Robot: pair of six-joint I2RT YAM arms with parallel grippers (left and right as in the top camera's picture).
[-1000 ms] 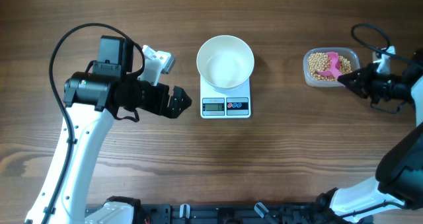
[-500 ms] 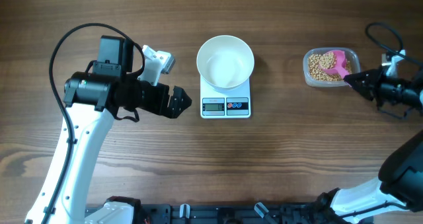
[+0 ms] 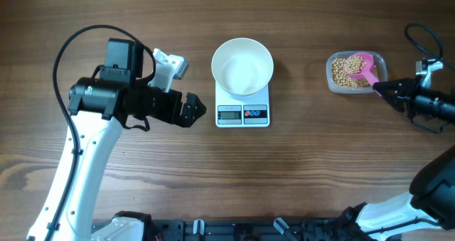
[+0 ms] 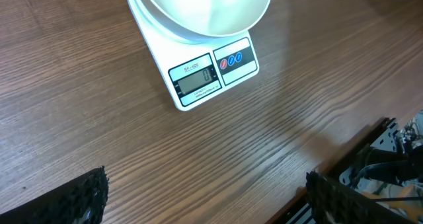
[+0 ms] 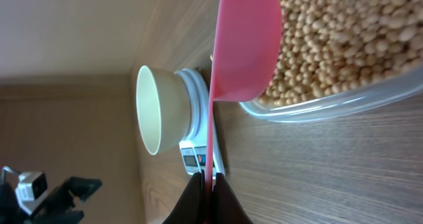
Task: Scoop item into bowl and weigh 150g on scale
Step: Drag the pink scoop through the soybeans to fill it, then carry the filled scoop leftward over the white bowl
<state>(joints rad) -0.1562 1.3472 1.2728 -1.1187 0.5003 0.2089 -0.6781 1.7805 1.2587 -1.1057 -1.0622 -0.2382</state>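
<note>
Right gripper [image 3: 382,91] clamps the pink plastic scoop [image 3: 364,65] by its handle over small tan-yellow beans [image 3: 343,72] in a clear tub [image 3: 329,79]. Left gripper [image 3: 193,111] stands apart. A tilting scoop could spill beans short of the round white bowl [image 3: 242,65].

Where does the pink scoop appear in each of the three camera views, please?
Overhead: the pink scoop is at far right, its cup over the beans in the clear tub.
Left wrist: not in view.
Right wrist: the scoop is top centre, edge-on, handle running down to the right fingers.
Shared landmark: the white scale, visible in all three views.
</note>
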